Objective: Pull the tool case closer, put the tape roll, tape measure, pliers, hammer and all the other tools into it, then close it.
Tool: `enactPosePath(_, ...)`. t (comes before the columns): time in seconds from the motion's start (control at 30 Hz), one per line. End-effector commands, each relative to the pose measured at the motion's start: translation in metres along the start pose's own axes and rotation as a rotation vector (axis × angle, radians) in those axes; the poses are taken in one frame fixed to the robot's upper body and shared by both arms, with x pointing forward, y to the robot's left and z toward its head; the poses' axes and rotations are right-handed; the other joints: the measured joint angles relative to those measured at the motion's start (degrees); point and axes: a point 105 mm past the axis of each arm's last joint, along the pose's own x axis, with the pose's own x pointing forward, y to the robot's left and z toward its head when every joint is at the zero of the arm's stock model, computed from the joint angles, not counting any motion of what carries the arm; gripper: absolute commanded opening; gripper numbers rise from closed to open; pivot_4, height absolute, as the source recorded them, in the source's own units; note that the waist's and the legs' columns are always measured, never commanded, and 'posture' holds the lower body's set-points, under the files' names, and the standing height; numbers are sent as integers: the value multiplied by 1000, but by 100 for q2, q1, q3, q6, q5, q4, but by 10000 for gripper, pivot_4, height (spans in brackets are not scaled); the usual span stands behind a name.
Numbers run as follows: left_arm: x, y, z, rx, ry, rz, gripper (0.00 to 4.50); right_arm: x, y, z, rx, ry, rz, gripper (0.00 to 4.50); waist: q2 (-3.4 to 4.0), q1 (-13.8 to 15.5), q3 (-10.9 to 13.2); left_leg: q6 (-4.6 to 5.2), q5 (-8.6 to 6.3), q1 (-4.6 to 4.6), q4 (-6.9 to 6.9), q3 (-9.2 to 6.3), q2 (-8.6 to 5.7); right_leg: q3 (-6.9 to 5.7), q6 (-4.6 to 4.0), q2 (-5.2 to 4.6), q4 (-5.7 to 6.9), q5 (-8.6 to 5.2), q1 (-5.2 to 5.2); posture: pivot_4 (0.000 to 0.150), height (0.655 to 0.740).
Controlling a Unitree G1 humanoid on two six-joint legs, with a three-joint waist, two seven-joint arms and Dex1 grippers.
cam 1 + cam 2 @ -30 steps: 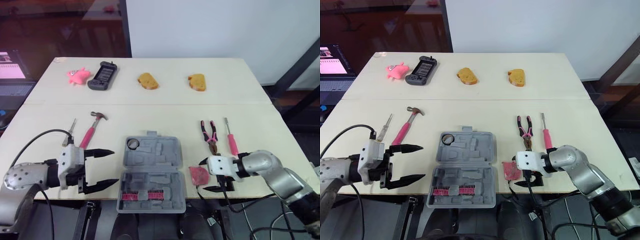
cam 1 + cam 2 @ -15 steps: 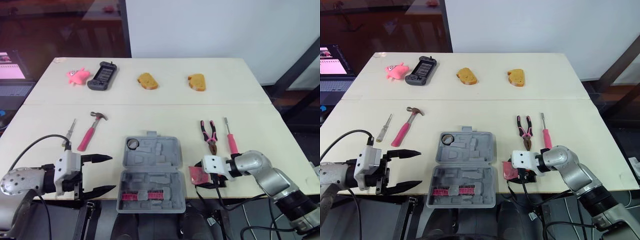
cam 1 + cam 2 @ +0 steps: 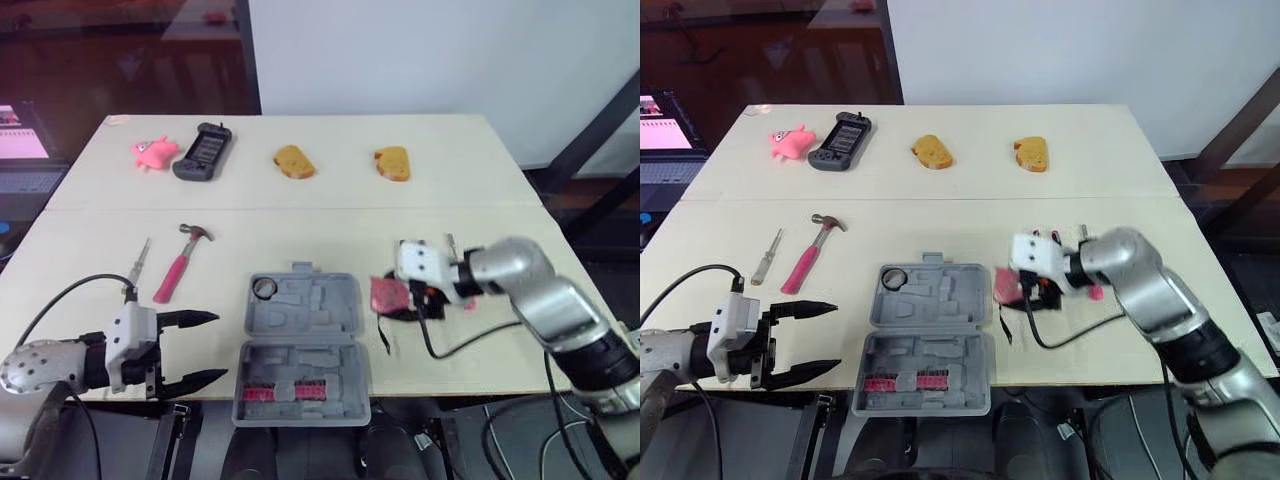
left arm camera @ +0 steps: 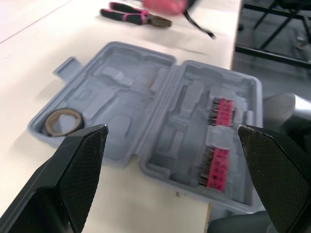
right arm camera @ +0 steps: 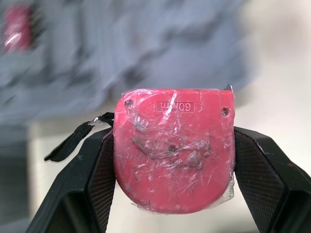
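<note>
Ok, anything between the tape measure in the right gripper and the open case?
Nothing visible. The right gripper holds the tape measure just beside the tool case's right edge, with no tool between them; only its black strap dangles below.
</note>
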Motion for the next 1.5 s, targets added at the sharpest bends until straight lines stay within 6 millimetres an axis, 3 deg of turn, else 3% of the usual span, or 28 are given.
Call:
enactPosePath(0.03,0,-1,2,33,-8,31,45000,2,3,6,-15,121,116,29594,1,1,1,0,0,-1,0,1,0,0,0,0,0,0,-1,1500,7207)
enactPosePath(0.2,-1,-7,-1,25,-13,71,45000,15,-13,19,-34,169,121,29594,2,-14,1,0,0,-4,0,3,0,1,-1,-1,1,1,-7,1500,7207)
enactPosePath(0.47,-5,-18,-6,6,-4,124,45000,57,-27,32,-61,222,100,29594,4,-23,2,-2,2,-7,-4,5,0,1,0,0,16,1,-21,1500,7207)
enactPosePath(0.8,-9,-21,-8,0,13,159,45000,90,-27,31,-110,220,113,29594,4,-23,2,-4,2,-9,-7,6,0,1,1,0,21,1,-27,1500,7207)
enactPosePath(1.1,-14,-19,-9,19,31,194,45000,104,-30,26,-115,208,106,29594,4,-26,2,-6,4,-10,-12,10,0,1,2,0,24,2,-34,1500,7207)
enactPosePath(1.5,-11,-18,-9,16,27,191,45000,104,-34,26,-123,189,91,29594,4,-30,1,-8,5,-9,-16,10,0,1,2,0,31,2,-39,1500,7207)
